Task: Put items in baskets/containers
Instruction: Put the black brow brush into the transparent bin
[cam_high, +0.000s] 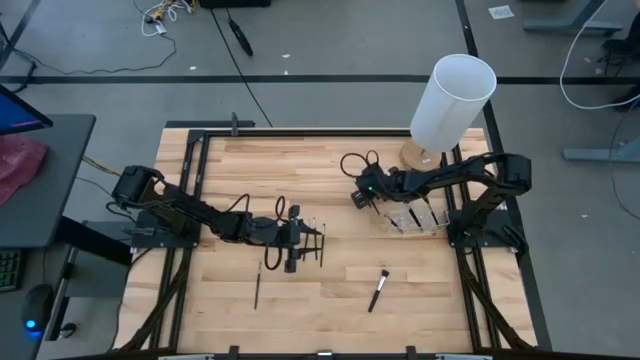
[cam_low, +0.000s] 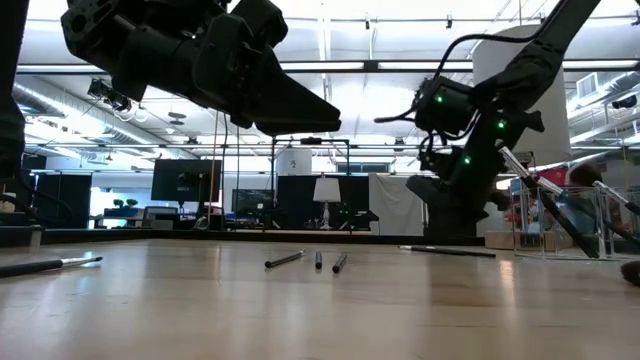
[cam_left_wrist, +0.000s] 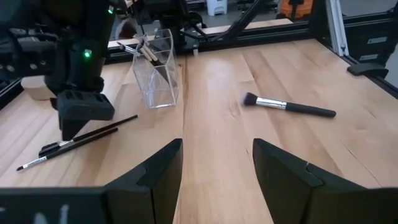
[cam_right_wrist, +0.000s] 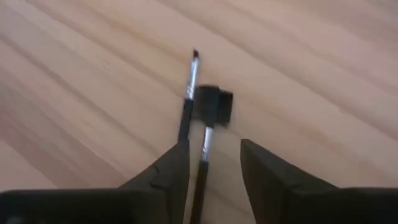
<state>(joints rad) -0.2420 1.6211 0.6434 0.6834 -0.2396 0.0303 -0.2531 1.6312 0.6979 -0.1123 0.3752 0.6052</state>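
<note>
My right gripper (cam_high: 362, 197) is open and points down, low over two thin dark brushes (cam_right_wrist: 189, 93) on the wood. One brush handle (cam_right_wrist: 204, 152) runs between its open fingers (cam_right_wrist: 214, 149) without touching them. The clear holder (cam_left_wrist: 158, 68) stands just beyond on the table's right side (cam_high: 415, 215), with several brushes leaning inside. My left gripper (cam_high: 312, 240) is open and raised mid-table (cam_low: 300, 105), aimed toward the holder. More thin brushes (cam_low: 318, 260) lie under it. A fat-headed brush (cam_left_wrist: 289, 107) and a thin one (cam_high: 257, 288) lie nearer the front edge.
A tall white cylinder (cam_high: 450, 100) on a round wooden base stands at the far right, behind the holder. A black frame rail (cam_high: 195, 200) borders the table's left side. Bare wood lies between the two grippers and along the near edge.
</note>
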